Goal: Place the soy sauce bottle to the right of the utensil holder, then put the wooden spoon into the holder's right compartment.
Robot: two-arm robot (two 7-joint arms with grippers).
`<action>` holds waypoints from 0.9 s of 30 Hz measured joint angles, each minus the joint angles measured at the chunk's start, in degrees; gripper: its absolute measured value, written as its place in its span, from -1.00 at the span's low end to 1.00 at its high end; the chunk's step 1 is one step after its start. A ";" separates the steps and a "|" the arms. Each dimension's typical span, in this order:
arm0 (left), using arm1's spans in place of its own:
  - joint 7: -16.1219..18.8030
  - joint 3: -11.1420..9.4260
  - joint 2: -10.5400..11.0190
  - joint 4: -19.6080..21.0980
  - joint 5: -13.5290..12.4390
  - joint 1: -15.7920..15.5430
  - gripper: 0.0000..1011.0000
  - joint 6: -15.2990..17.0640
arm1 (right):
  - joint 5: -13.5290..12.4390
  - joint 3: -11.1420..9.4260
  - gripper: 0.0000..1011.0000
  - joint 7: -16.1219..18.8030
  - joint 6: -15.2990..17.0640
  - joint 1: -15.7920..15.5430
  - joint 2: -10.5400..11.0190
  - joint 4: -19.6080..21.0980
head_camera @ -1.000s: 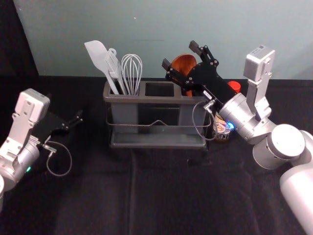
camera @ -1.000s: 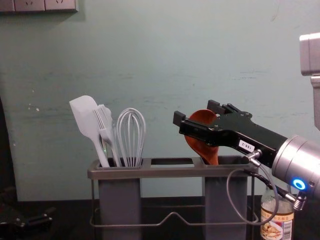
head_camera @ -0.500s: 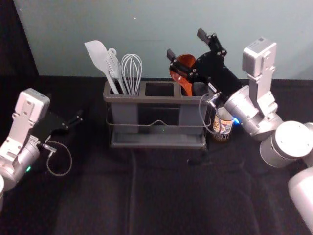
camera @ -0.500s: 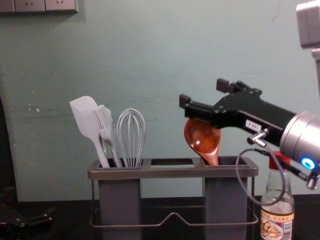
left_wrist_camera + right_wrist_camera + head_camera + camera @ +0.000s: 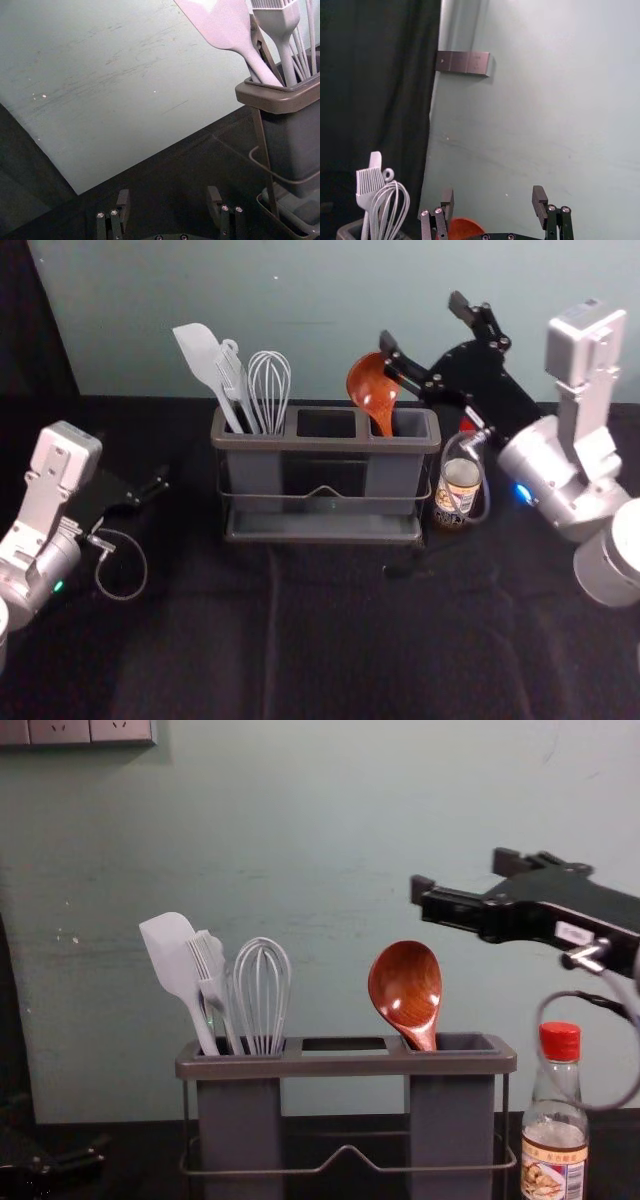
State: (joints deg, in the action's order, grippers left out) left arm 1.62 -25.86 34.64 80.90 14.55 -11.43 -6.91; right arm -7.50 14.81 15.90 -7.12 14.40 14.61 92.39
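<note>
Jaws open: your right gripper (image 5: 466,876) has backed off the red-brown wooden spoon (image 5: 405,985), seated in the right compartment (image 5: 452,1115) of the grey utensil holder (image 5: 345,1064). Red-capped glass soy sauce bottle (image 5: 555,1160) just right; both placements look done. Your open left gripper (image 5: 169,196) idles at left.

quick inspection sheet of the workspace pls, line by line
surface: creased black cloth
job's things: wooden spoon upright in utensil holder's right compartment; soy sauce bottle standing right of holder, red cap on
clutter: nothing seen
other utensils: spatula, brush, whisk in left compartment
grippers: right claw open, above bottle and spoon height; left claw open, left of holder
cables: right cable looping before bottle, contact unclear; left cable looped
surroundings: wall, sockets
</note>
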 joint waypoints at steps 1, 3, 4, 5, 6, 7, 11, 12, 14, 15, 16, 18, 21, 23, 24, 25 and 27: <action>0.00 0.00 0.00 0.00 0.00 0.00 0.99 0.00 | 0.00 0.00 0.98 0.00 0.00 0.00 0.00 0.00; 0.00 0.00 0.00 0.00 0.00 0.00 0.99 0.00 | -0.64 -0.91 0.98 -0.39 1.14 -1.81 0.45 2.18; 0.00 0.00 0.01 0.00 -0.01 0.00 0.99 0.00 | -1.04 -1.25 0.98 -0.46 1.57 -2.51 0.58 2.94; 0.00 0.00 0.00 0.00 0.00 0.00 0.99 0.00 | -1.90 -2.10 0.98 -0.52 2.35 -3.84 0.87 4.55; 0.00 0.00 0.00 0.00 0.00 0.00 0.99 0.00 | -2.33 -2.51 0.98 -0.58 2.72 -4.53 1.03 5.33; 0.00 0.00 0.00 0.00 0.00 0.00 0.99 0.00 | -2.72 -2.92 0.98 -0.69 3.00 -5.26 1.20 6.10; 0.00 0.00 0.00 0.00 0.00 0.00 0.99 0.00 | -4.18 -4.96 0.98 -1.13 3.93 -8.93 2.06 9.43; 0.00 0.00 0.00 0.00 0.00 0.00 0.99 0.00 | -4.59 -5.59 0.98 -1.32 4.11 -10.30 2.37 10.34; 0.00 0.00 0.00 0.00 0.00 0.00 0.99 0.00 | -4.95 -6.53 0.98 -1.60 4.25 -12.52 2.88 11.73; 0.00 0.00 0.00 0.00 0.00 0.00 0.99 0.00 | -5.01 -6.80 0.98 -1.73 4.25 -13.20 3.01 12.05; 0.00 0.00 0.00 0.00 0.00 0.00 0.99 0.00 | -5.09 -7.27 0.98 -1.85 4.24 -14.42 3.18 12.55; 0.00 0.00 0.00 0.00 0.00 0.00 0.99 0.00 | -5.19 -7.76 0.98 -2.17 4.14 -15.78 3.29 13.06; 0.00 0.00 0.00 0.00 0.00 0.00 0.99 0.00 | -5.29 -8.70 0.98 -2.71 3.57 -18.32 3.28 13.93; 0.00 0.00 0.00 0.00 0.00 0.00 0.99 0.00 | -5.29 -9.14 0.98 -3.00 3.20 -19.56 3.18 14.34; 0.00 0.00 0.00 0.00 0.00 0.00 0.99 0.00 | -5.28 -9.46 0.98 -3.20 2.96 -20.68 3.06 14.69; 0.00 0.00 0.00 0.00 -0.01 0.00 0.99 0.00 | -5.26 -9.61 0.98 -3.30 2.83 -21.31 2.99 14.87; 0.00 0.00 0.00 0.00 0.00 0.00 0.99 0.00 | -5.09 -9.95 0.98 -3.62 2.44 -23.03 2.74 15.36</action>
State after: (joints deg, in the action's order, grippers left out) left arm 1.62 -25.86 34.65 80.90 14.55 -11.43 -6.91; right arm -12.59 4.86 12.28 -4.68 -8.63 17.35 107.75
